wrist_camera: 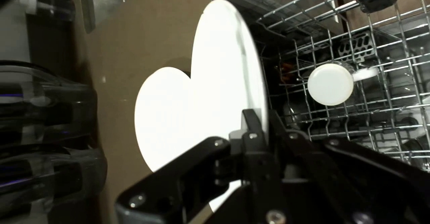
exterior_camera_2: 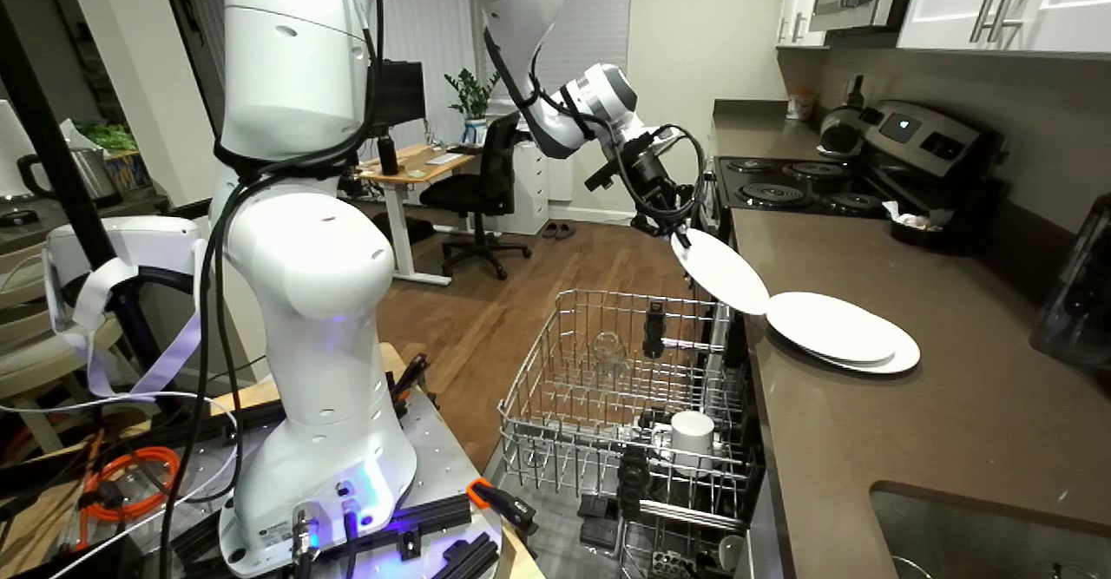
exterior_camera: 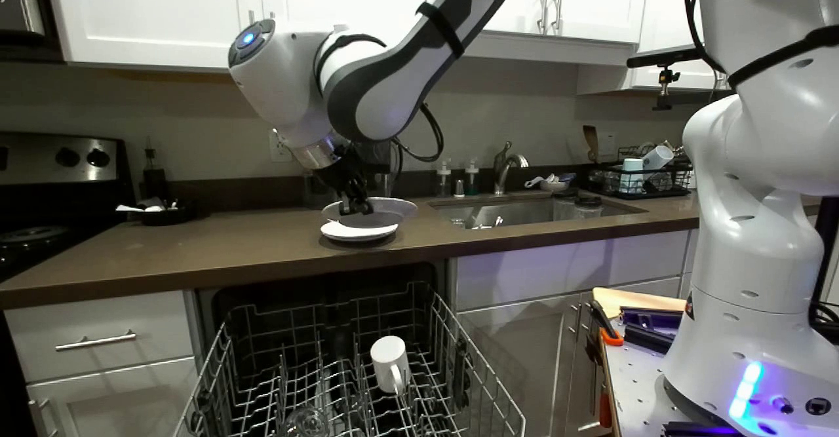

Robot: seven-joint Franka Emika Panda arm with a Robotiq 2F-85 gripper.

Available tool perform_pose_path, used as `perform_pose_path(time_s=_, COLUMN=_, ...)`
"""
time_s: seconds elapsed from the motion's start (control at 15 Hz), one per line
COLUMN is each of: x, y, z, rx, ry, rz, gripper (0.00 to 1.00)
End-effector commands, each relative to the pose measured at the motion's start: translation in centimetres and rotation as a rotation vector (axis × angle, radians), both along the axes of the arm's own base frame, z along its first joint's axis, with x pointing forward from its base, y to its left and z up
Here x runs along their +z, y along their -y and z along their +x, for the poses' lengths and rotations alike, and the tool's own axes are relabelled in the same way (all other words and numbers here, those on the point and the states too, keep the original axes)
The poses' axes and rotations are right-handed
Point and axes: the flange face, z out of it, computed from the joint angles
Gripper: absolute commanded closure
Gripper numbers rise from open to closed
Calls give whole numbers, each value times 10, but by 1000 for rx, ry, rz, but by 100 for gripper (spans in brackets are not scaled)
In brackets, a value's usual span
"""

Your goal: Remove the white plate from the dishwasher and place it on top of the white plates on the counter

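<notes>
My gripper [wrist_camera: 263, 120] is shut on the edge of the white plate [wrist_camera: 223, 56], with one finger on each side. The plate is tilted, and its lower edge hangs close to the white plates [exterior_camera_2: 833, 332]; I cannot tell whether they touch. The held plate also shows in both exterior views [exterior_camera: 396, 209] [exterior_camera_2: 720, 273]. The white plates lie as a low stack [exterior_camera: 357, 231] on the counter [exterior_camera: 216, 244] near its front edge, partly behind the held plate in the wrist view [wrist_camera: 164, 116]. The dishwasher [exterior_camera: 328, 286] is open below, its rack pulled out.
A white cup [exterior_camera: 388, 356] stands upside down in the rack, with a clear glass [exterior_camera: 306, 420] near it. The sink [exterior_camera: 505, 213] and faucet [exterior_camera: 503, 171] lie along the counter. The stove [exterior_camera_2: 790, 184] is at the counter's other end. Cabinets [exterior_camera: 157, 18] hang above.
</notes>
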Motion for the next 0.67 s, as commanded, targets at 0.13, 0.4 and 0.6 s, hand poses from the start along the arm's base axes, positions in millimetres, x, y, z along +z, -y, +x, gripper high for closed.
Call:
perform_pose_path(time_s=0.13, x=-4, y=2, z=-1, rx=-10, ry=6, rz=11, gripper=91)
perform_pose_path(time_s=0.4, x=-18, y=4, z=0, rx=-10, ry=10, rz=27, gripper=93)
perform_pose_path(time_s=0.6, x=-36, y=9, z=4, rx=-33, ry=22, rz=-9, gripper=93)
